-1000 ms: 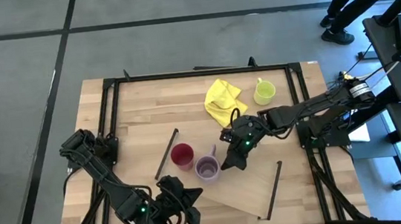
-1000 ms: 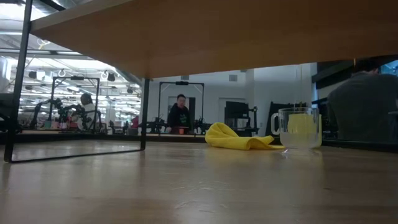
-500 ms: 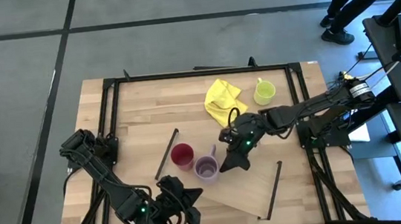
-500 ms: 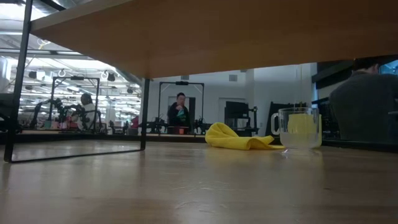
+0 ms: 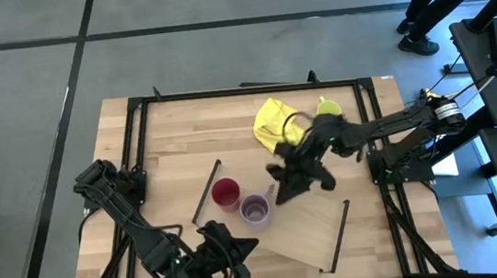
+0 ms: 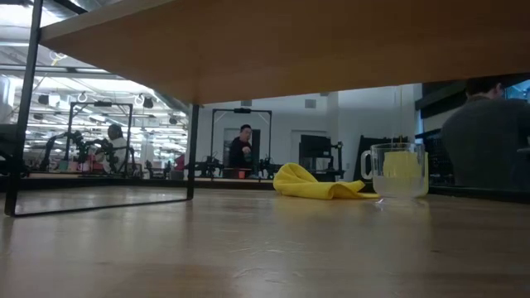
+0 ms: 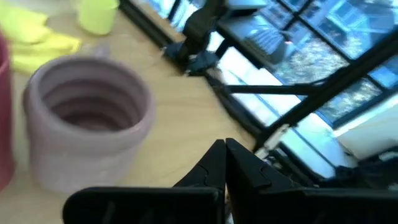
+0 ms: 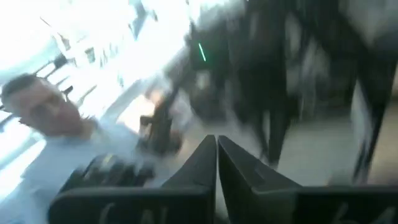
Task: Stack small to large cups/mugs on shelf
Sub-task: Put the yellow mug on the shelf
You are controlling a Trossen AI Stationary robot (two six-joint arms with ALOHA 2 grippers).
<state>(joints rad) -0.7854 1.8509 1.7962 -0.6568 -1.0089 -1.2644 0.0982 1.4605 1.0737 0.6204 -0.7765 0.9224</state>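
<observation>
My right gripper point(image 5: 293, 188) hangs above the long light-wood shelf board point(image 5: 290, 230), just beside the ribbed purple mug point(image 5: 256, 209), fingers together and holding nothing. That mug and the round red cup point(image 5: 226, 193) stand side by side on the board. The yellow-green mug point(image 5: 326, 109) sits behind my arm near the crumpled yellow cloth point(image 5: 271, 118). My left gripper point(image 5: 215, 274) hangs shut and empty above the wooden table's near edge point(image 5: 103, 256).

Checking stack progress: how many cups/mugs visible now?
4: red cup and purple mug side by side on the shelf; yellow-green mug beside the yellow cloth, partly hidden by the right arm; clear glass mug in front of the yellow-green one.
</observation>
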